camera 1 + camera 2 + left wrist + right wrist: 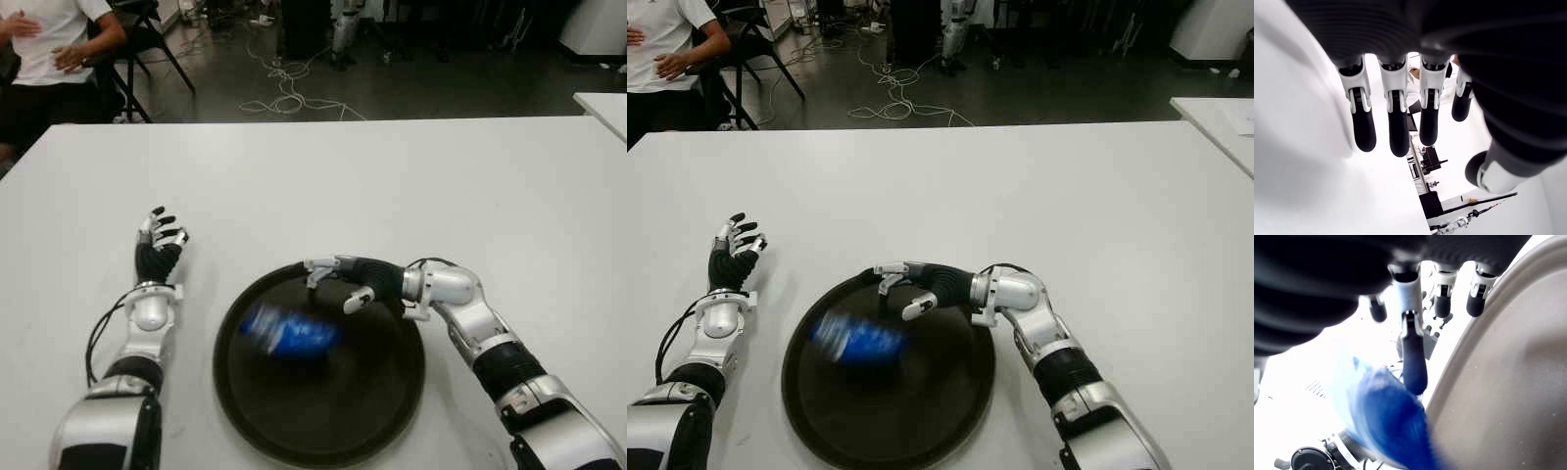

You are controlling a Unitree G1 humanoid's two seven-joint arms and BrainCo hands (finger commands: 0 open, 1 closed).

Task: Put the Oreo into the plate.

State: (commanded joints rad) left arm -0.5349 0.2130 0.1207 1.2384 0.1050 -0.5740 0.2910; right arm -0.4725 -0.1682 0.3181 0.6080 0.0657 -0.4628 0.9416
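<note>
Right hand [338, 279], black ribbed palm with white-jointed fingers, is over the plate's 12 o'clock rim, fingers extended and spread toward 9 o'clock, thumb [359, 300] hanging below them. It grips nothing; the right wrist view shows straight fingers [1414, 360] with open gaps between them.

Blue glossy Oreo packet [290, 333] shows inside the round dark plate [382, 411], left of the plate's centre, at about 7 o'clock from the right hand and apart from its fingertips. The packet is motion-blurred in both eye views and in the right wrist view [1388, 423]; I cannot tell whether it touches the plate floor.

Plate: circular, shallow, smooth, matte dark brown-black, with a low raised rim. It sits on the flat white table [392, 176].

Left hand [160, 235] shows at 9 o'clock of the plate, well apart from it, fingers pointing to 12 o'clock, loosely extended, empty. Left wrist view: four straight black-tipped fingers [1364, 129], nothing between them.

Person in white shirt [49, 39] seated beyond the table's far left corner.
</note>
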